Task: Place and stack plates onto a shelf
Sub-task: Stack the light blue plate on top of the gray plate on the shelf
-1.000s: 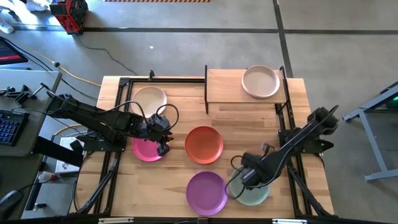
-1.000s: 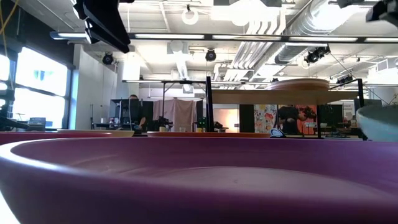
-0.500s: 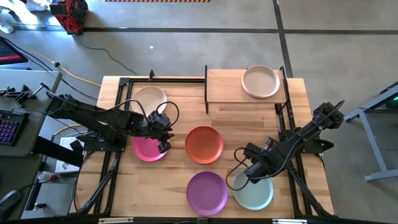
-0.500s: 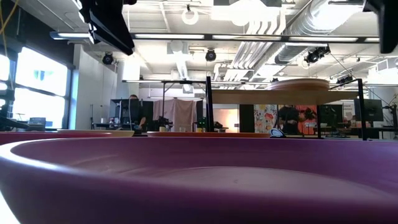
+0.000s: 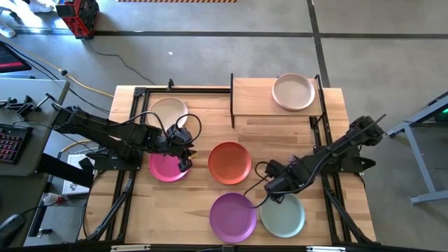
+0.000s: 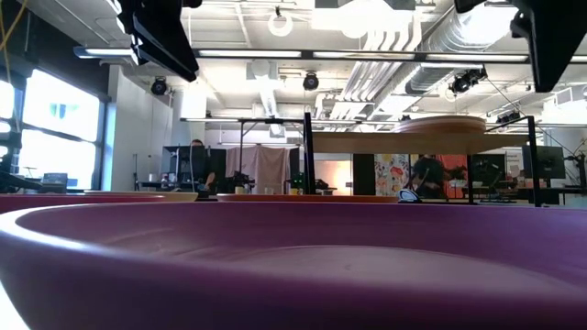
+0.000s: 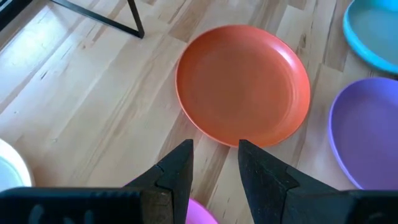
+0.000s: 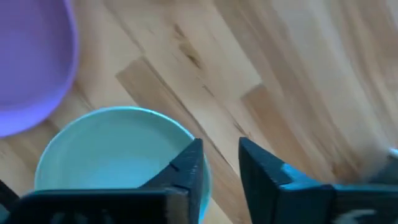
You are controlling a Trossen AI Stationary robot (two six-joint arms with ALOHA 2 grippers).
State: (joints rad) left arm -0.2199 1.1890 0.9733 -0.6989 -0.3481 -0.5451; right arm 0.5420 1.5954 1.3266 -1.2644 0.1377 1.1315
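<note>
While one beige plate (image 5: 293, 92) sits on the shelf (image 5: 253, 96), five wait on the table (image 5: 199, 203). Right gripper (image 5: 272, 187) over grey-green plate's (image 5: 283, 216) rim, jaws narrow, empty; left gripper (image 5: 185, 158) likewise over magenta plate (image 5: 164, 169).

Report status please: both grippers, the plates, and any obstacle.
Left gripper open over magenta plate rim. Right gripper open, empty, above pale green plate edge. One beige plate on shelf. Nothing in the way.
</note>
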